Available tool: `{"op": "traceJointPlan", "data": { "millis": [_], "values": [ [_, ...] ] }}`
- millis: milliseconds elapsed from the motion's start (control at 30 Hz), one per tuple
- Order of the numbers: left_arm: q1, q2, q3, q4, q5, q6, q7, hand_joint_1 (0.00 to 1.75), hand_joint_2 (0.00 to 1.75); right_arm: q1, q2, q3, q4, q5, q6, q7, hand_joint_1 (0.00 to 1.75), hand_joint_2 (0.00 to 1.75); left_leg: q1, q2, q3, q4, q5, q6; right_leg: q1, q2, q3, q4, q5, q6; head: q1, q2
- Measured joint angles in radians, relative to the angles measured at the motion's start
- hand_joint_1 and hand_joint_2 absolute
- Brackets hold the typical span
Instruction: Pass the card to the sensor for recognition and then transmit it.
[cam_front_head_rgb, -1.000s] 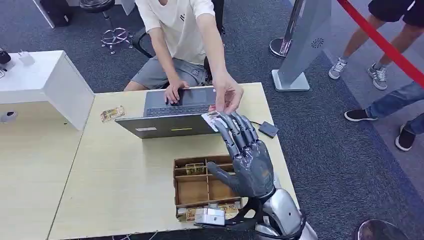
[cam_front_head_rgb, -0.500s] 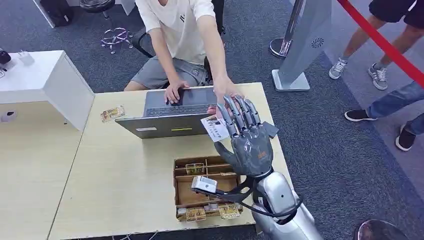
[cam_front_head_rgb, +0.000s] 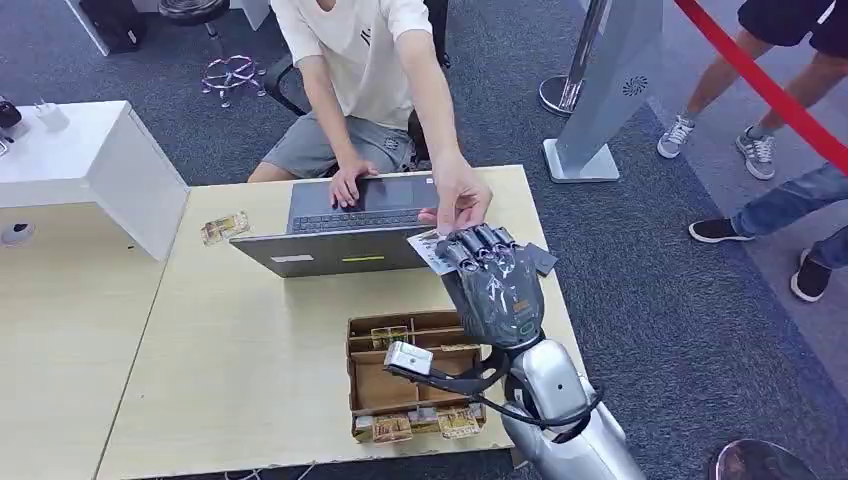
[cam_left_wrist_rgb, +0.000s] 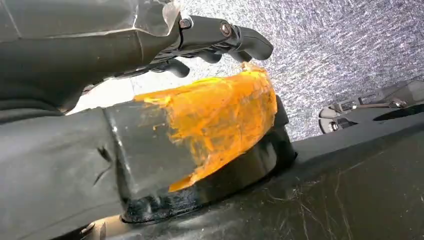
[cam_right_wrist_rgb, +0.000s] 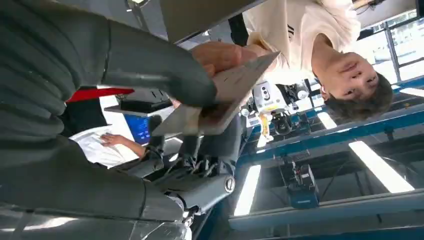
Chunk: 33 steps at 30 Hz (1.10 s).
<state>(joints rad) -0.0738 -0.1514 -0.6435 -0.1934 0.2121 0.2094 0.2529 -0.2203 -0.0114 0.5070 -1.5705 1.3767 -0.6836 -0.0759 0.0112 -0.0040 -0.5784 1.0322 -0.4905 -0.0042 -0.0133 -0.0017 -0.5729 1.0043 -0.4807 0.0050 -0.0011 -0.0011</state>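
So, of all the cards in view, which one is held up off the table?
The white card at the laptop's right corner: the right hand holds it and the person's hand touches it. The gold cards lie on the table or in the box.

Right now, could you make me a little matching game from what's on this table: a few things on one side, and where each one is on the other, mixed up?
Things
1. card
2. laptop
3. cardboard box
4. small black pad

Places
A. on the table close to the robot, in front of the laptop
B. beside the table's right edge, with a cable leading to it
C. between the robot's right hand and the person's hand
D. open in front of the seated person, one hand on its keyboard

Pairs: 1-C, 2-D, 3-A, 4-B
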Motion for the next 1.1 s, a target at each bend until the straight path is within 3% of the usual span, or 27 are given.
{"op": "traceJointPlan", "data": {
  "millis": [267, 433, 500, 600, 767, 933, 1100],
  "values": [
    [0.0, 0.0, 0.0, 0.0, 0.0, 0.0, 0.001, 0.0, 0.0, 0.001, 0.003, -0.002, 0.005, 0.006, -0.001, 0.004, 1.75, 1.75, 0.0, 0.0, 0.0, 0.0, 0.0, 0.0, 0.0, 0.0, 0.0, 0.0, 0.0, 0.0, 0.0, 0.0],
    [0.0, 0.0, 0.0, 0.0, 0.001, 0.0, 0.002, 0.0, 0.0, 0.006, 0.004, -0.002, 0.008, -0.059, -0.001, -0.008, 1.75, 1.75, 0.0, 0.0, 0.0, 0.0, 0.0, 0.0, 0.0, 0.0, 0.0, 0.0, 0.0, 0.0, 0.0, 0.0],
    [0.0, 0.0, 0.0, 0.0, 0.003, 0.001, 0.002, 0.0, 0.0, 0.015, 0.008, -0.002, 0.006, -0.155, 0.007, -0.04, 1.75, 1.75, 0.0, 0.0, 0.0, 0.0, 0.0, 0.0, 0.0, 0.0, 0.0, 0.0, 0.0, 0.0, 0.0, 0.0],
    [0.0, 0.0, 0.0, 0.0, 0.015, 0.005, -0.002, 0.0, 0.0, 0.038, 0.012, 0.003, -0.027, -0.431, 0.068, -0.129, 1.75, 1.75, 0.0, 0.0, 0.0, 0.0, 0.0, 0.0, 0.0, 0.0, 0.0, 0.0, 0.0, 0.0, 0.0, 0.0],
    [0.0, 0.0, 0.0, 0.003, 0.03, 0.013, -0.011, 0.0, 0.0, 0.091, 0.024, -0.006, -0.114, -0.81, 0.233, -0.243, 1.75, 1.75, 0.0, 0.0, 0.0, 0.0, 0.0, 0.0, 0.0, 0.0, 0.0, 0.0, 0.0, 0.0, 0.0, 0.0],
    [0.0, 0.0, 0.0, 0.008, 0.04, 0.023, -0.019, 0.0, 0.0, 0.151, 0.031, -0.057, -0.185, -1.043, 0.362, -0.312, 1.75, 1.75, 0.0, 0.0, 0.0, 0.0, 0.0, 0.0, 0.0, 0.0, 0.0, 0.0, 0.0, 0.0, 0.0, 0.0],
    [0.0, 0.0, 0.0, 0.008, 0.055, 0.027, -0.026, 0.0, 0.0, 0.21, 0.035, -0.117, -0.235, -1.136, 0.428, -0.346, 1.75, 1.75, 0.0, 0.0, 0.0, 0.0, 0.0, 0.0, 0.0, 0.0, 0.0, 0.0, 0.0, 0.0, 0.0, 0.0]
  ]
}}
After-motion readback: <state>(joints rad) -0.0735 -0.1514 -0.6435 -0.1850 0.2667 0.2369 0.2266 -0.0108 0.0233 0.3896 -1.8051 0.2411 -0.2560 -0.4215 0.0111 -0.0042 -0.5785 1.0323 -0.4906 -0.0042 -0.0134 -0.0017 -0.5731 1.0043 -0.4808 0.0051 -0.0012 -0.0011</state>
